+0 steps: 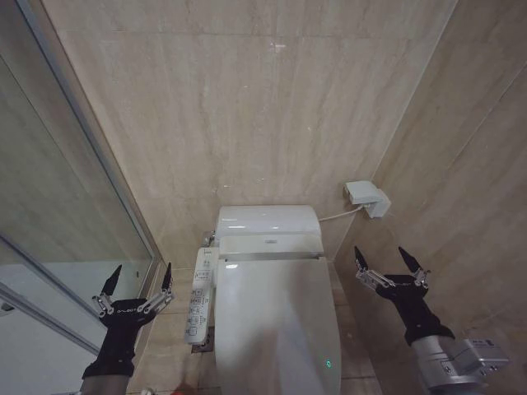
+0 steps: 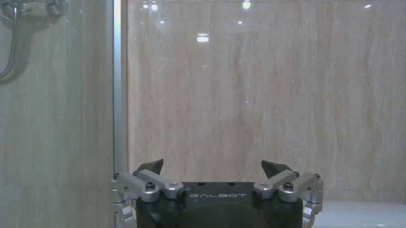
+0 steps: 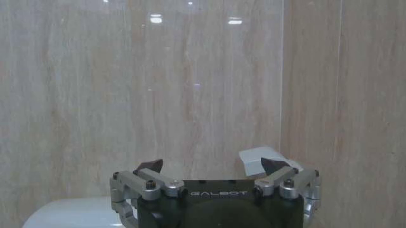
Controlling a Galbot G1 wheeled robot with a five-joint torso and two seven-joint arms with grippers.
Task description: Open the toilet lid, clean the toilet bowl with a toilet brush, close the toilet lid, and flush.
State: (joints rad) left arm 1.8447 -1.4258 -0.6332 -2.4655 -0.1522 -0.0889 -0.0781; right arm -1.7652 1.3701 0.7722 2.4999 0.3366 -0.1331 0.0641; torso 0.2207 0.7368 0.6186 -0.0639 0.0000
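While one toilet lid (image 1: 276,321) lies closed, left gripper (image 1: 138,278) and right gripper (image 1: 390,258) spread two fingers each.

— How is the scene lit?
— Dimly and evenly; small ceiling-light glints are mirrored in the glossy wall tiles (image 2: 203,38).
— Any blur?
— Mild softness is seen throughout.
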